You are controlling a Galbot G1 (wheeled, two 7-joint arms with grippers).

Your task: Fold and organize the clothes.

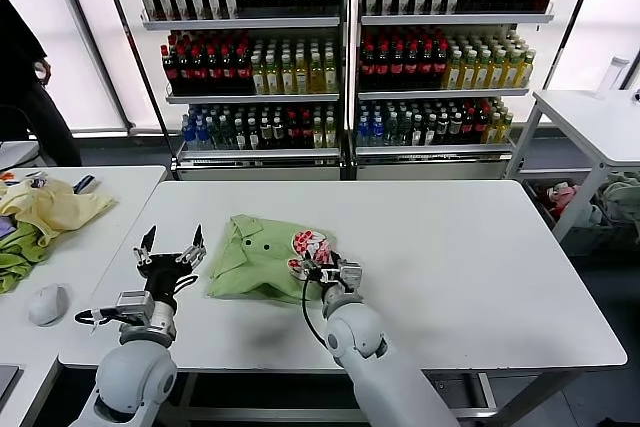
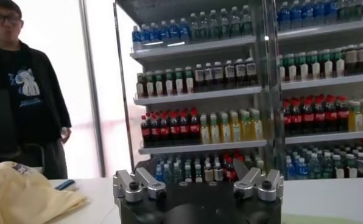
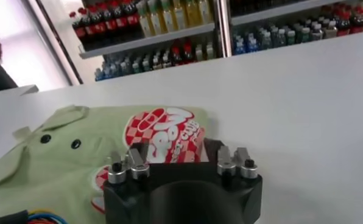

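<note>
A light green collared shirt [image 1: 264, 258] lies partly folded into a rough rectangle on the white worktop [image 1: 460, 277], its long axis running across the robot's front, collar toward the robot's left and the red-and-white printed patch [image 1: 310, 244] toward its right. The right claw [image 1: 322, 269] sits at the shirt's patch-side edge, just on or above the fabric, and is the nearer of the two; its fingers have not closed on cloth: they are lost against the patch in the head view but show spread apart in the right wrist view. The left claw [image 1: 172, 247] hovers just beside the shirt's collar end, apart from it, fingers spread wide and holding nothing. Any next fold would likely carry the patch side over toward the collar, a move that suits the right arm. The right wrist view alone shows two small dark buttons [image 3: 60, 141] by the collar and the patch's checked lettering close up; the left wrist view shows no shirt clearly, only shelves of bottled drinks [image 2: 230, 73], a bystander in black [image 2: 20, 91] and a pale yellow cloth [image 2: 23, 195] lying well apart from the shirt on the far side of the left claw
</note>
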